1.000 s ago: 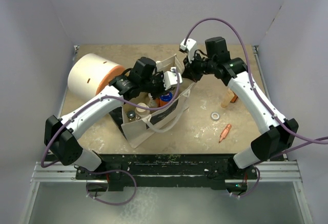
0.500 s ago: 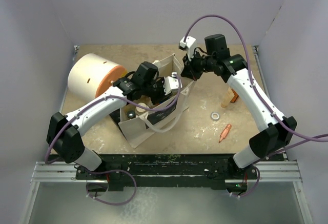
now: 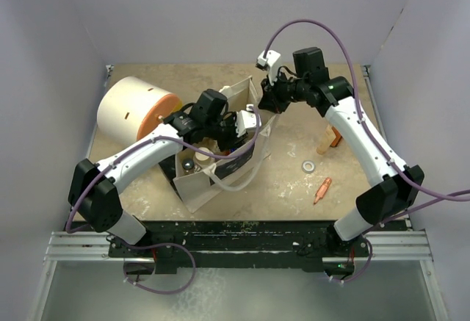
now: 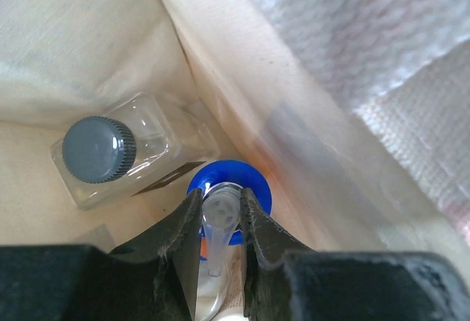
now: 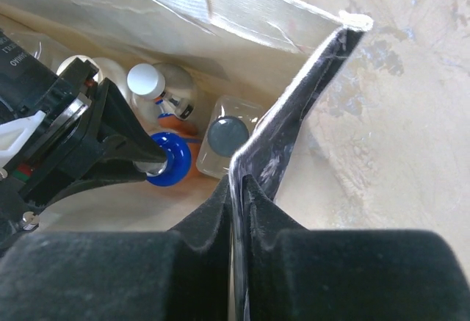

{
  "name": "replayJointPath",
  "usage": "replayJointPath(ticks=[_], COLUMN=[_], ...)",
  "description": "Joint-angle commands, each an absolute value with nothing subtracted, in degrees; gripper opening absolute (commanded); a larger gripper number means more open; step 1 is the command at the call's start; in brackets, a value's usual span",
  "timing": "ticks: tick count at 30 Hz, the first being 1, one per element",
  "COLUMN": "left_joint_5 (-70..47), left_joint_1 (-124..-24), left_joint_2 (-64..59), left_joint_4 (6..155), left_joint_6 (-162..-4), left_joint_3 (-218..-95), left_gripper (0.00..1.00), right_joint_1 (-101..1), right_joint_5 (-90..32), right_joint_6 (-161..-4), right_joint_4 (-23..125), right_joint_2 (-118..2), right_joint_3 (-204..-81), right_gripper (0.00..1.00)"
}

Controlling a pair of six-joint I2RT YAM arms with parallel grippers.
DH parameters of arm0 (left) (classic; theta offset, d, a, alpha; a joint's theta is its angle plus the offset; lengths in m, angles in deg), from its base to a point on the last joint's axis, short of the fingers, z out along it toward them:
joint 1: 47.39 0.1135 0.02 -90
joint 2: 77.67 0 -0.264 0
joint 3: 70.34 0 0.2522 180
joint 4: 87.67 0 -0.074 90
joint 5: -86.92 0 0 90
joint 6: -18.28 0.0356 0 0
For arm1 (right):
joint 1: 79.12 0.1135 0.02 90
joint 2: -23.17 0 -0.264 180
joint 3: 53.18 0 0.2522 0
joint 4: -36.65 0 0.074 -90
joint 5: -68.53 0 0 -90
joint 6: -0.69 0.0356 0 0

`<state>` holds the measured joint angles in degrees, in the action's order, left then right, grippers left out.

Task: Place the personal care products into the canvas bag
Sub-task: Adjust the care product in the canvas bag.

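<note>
The canvas bag (image 3: pixel 198 189) stands open in the middle of the table, between the two arms. The left jaws are down inside it, clenched on the clear spout of the orange bottle with the blue top (image 4: pixel 229 170). That bottle stands upright against the bag's inner wall, just beside a clear bottle with a dark cap (image 4: pixel 99 148). A second ago the blue top showed from above; now the left arm has pushed further in and hides it. The right jaws pinch the rim of the bag's right end, and they have drawn that edge a little further back than before. A white-capped bottle (image 5: pixel 147 81) also sits in the bag. A beige tapered bottle (image 3: pixel 325 143) remains on the table to the right, unmoved, well apart from the bag.
</note>
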<state>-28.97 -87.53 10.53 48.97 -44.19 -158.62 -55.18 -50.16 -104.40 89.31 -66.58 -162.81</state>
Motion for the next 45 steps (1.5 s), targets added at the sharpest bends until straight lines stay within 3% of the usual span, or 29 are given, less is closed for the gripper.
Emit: replayJointPath(ticks=[1, 6, 10, 22, 33, 45], left_joint_5=[-33.29, -33.56, -33.63, -31.28, -28.93, -23.96], left_joint_1=[-87.64, -87.64, -87.6, -87.47, -85.89, -82.02], left_joint_2=[9.9, 9.05, 8.94, 4.67, -0.27, 1.81], left_joint_4=[49.21, 49.18, 48.56, 46.27, 46.28, 45.19], left_joint_6=[-46.84, -47.78, -47.85, -47.53, -47.66, -53.52], left_joint_3=[-158.01, -159.39, -161.23, -165.77, -168.63, -180.54], left_gripper=[0.04, 0.19, 0.32, 0.6, 0.84, 0.96], right_joint_1=[-55.59, -55.61, -55.63, -55.58, -56.51, -63.6], right_joint_5=[-50.39, -50.43, -50.11, -48.77, -40.07, -25.66], right_joint_6=[-104.5, -104.44, -104.2, -100.74, -102.21, -100.04], right_joint_4=[85.94, 86.36, 86.51, 85.2, 89.25, 92.57], right_joint_2=[-64.56, -63.57, -62.68, -57.78, -55.44, -58.55], right_joint_3=[-164.29, -163.65, -163.4, -163.68, -167.92, -172.16], right_gripper=[0.15, 0.29, 0.49, 0.74, 0.79, 0.84])
